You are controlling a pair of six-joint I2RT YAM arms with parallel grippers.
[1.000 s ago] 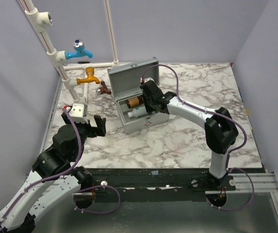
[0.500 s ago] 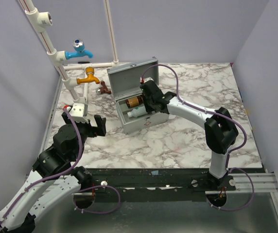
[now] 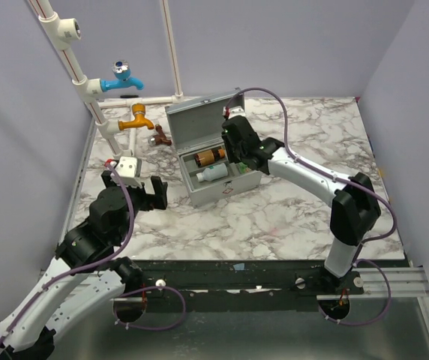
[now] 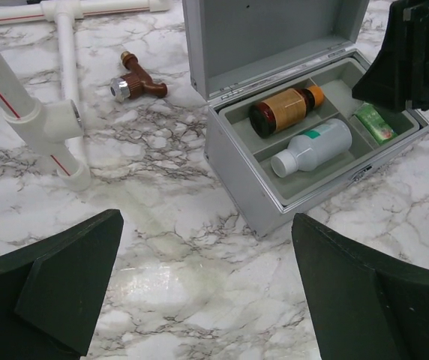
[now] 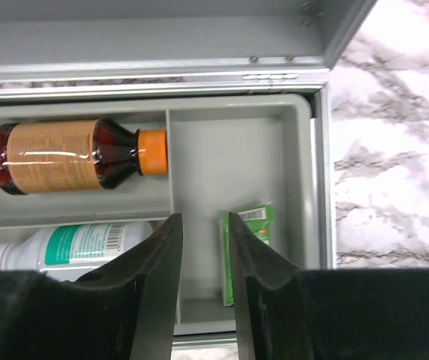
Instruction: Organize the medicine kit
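The medicine kit [image 3: 222,187] is a grey metal box standing open at the table's middle back, lid [image 3: 198,120] up. Its grey tray [image 5: 308,172] holds a brown bottle with an orange cap [image 5: 64,156], a white bottle [image 5: 72,244] and a green packet [image 5: 260,226]. My right gripper [image 5: 203,217] hovers over the tray's right compartment, jaws a narrow gap apart with nothing between them, the packet just right of them. It also shows in the top view [image 3: 235,150]. My left gripper [image 4: 207,219] is wide open and empty over bare marble, in front-left of the kit [image 4: 312,202].
White pipes [image 3: 87,82] with a blue tap [image 3: 121,77] and an orange tap [image 3: 138,118] stand at the back left. A small brown tap [image 4: 136,82] lies on the marble left of the kit. Grey walls close in three sides.
My right gripper has lifted up and back from the tray, and its elbow has swung right. My left gripper has shifted slightly.
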